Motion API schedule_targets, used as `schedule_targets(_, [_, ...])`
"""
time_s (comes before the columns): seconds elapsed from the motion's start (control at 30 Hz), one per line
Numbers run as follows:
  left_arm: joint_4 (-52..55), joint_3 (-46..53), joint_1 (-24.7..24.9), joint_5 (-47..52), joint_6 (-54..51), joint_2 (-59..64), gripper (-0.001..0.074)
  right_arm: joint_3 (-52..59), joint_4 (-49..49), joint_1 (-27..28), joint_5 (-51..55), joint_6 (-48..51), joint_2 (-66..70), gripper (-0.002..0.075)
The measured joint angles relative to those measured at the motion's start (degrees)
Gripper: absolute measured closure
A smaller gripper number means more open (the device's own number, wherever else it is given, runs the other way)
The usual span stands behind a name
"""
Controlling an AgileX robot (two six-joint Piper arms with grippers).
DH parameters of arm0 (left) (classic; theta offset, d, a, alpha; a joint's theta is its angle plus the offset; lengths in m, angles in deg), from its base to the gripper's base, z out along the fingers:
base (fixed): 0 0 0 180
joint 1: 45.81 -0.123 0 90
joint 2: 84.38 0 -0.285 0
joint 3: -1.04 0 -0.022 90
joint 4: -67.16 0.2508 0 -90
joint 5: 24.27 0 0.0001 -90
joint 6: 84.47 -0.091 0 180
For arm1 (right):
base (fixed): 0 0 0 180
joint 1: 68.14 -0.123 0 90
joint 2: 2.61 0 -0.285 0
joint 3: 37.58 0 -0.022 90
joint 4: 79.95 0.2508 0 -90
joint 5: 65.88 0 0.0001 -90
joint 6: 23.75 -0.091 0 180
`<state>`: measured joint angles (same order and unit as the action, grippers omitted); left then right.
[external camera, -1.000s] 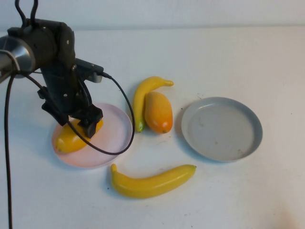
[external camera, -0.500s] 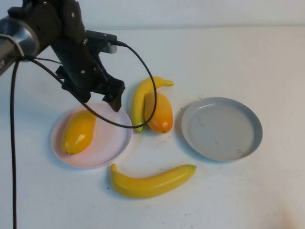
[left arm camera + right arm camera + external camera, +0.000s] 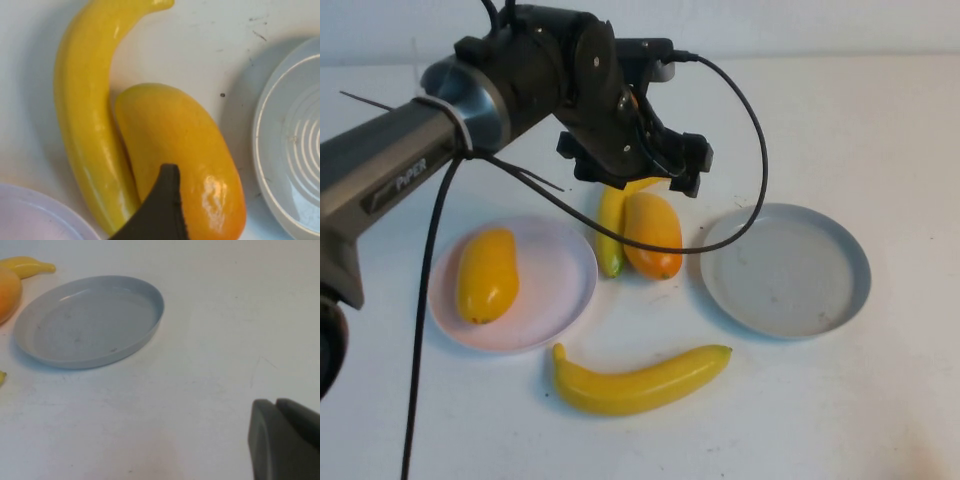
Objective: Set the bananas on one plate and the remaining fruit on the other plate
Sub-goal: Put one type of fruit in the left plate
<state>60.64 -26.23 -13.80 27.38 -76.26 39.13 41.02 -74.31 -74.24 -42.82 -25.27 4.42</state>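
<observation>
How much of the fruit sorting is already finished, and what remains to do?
Done: one mango lies on the pink plate. In hand: the left gripper hovers empty above the second mango, which lies on the table against the thinner banana. Left: that mango, this banana and the big banana at the front; the grey plate holds nothing. The right gripper sits low over the table, apart from the grey plate.

A plain white bench (image 3: pixel 840 400) fills the view from 6 to 12 o'clock, with faint dark scuffs, meeting a pale wall (image 3: pixel 800 25) along 12 o'clock.
</observation>
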Motion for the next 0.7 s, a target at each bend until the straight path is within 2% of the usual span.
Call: schedule_targets(0.7, [4.75,-0.97,1.15,2.15,1.28,8.97,0.0069,0.00,0.00,0.00,0.00,0.00,0.00,0.0741])
